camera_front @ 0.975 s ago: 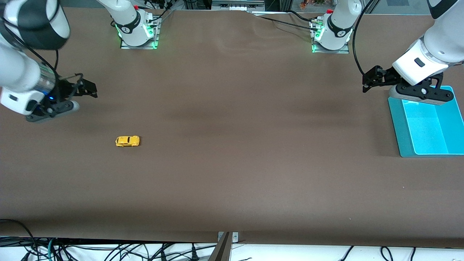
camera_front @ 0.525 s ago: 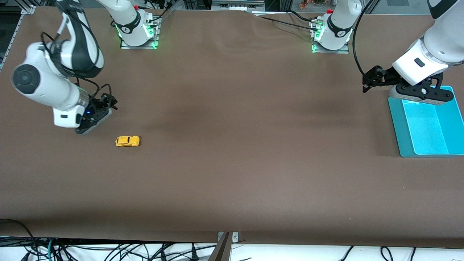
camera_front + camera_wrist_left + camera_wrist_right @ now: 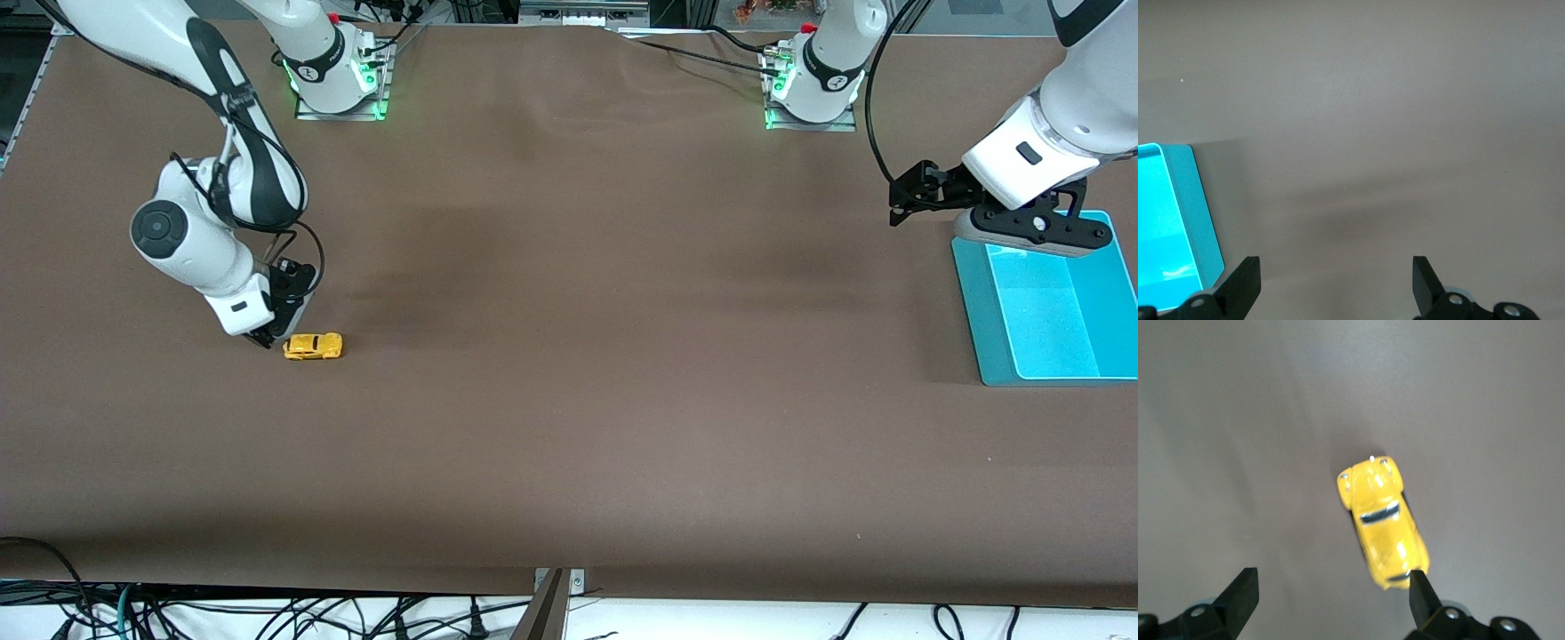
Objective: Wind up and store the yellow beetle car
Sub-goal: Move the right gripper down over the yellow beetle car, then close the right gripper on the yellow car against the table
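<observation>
The yellow beetle car [image 3: 312, 346] sits on the brown table toward the right arm's end. My right gripper [image 3: 266, 338] is low over the table just beside one end of the car. In the right wrist view the car [image 3: 1382, 523] lies off to one side of the open right gripper [image 3: 1333, 585]. The car's end is below one fingertip [image 3: 1419, 588], and nothing is between the fingers. My left gripper [image 3: 1031, 233] waits open and empty above the edge of the turquoise bin [image 3: 994, 356], with bare table and part of the bin in front of the left gripper [image 3: 1336, 268].
The turquoise bin [image 3: 1205, 220] stands open at the left arm's end of the table. Both arm bases [image 3: 338, 76] stand along the edge farthest from the front camera. Cables hang below the table's near edge.
My right arm has swung in from the right arm's end of the table and come down beside the car. The car and the left arm have not moved.
</observation>
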Robot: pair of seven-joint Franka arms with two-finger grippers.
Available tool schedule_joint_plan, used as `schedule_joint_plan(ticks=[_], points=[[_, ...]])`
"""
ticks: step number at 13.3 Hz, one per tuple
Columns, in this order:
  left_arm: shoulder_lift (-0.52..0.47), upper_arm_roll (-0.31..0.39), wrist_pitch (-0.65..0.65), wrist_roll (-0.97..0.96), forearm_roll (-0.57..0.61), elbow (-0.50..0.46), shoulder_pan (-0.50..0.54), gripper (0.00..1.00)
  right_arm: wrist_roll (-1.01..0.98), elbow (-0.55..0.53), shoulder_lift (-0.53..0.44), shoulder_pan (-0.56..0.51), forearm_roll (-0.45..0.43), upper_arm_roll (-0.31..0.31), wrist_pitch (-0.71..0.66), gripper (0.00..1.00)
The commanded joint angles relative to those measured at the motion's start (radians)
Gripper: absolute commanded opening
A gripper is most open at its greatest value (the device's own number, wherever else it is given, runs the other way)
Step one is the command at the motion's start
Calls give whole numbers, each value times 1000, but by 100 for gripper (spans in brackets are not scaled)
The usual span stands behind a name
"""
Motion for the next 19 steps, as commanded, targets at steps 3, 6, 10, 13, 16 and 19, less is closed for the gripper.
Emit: schedule_joint_plan(ticks=[3, 6, 10, 13, 16, 19], points=[[0, -1, -18, -7, 9, 15, 1, 100, -188, 62, 90, -14, 43, 6, 67, 100], [0, -4, -18, -7, 9, 15, 1, 100, -271, 74, 113, -16, 144, 6, 82, 100], [0, -4, -18, -7, 8, 15, 1, 100, -287, 74, 122, -16, 180, 6, 79, 77], [0, -4, -18, -7, 8, 15, 1, 100, -290, 74, 122, -16, 180, 6, 79, 41], [0, -6, -18, -7, 8, 15, 0, 100, -287, 94, 119, -14, 177, 9, 72, 11], [0, -6, -18, -7, 9, 15, 0, 100, -285, 97, 96, -14, 161, 69, 49, 8]])
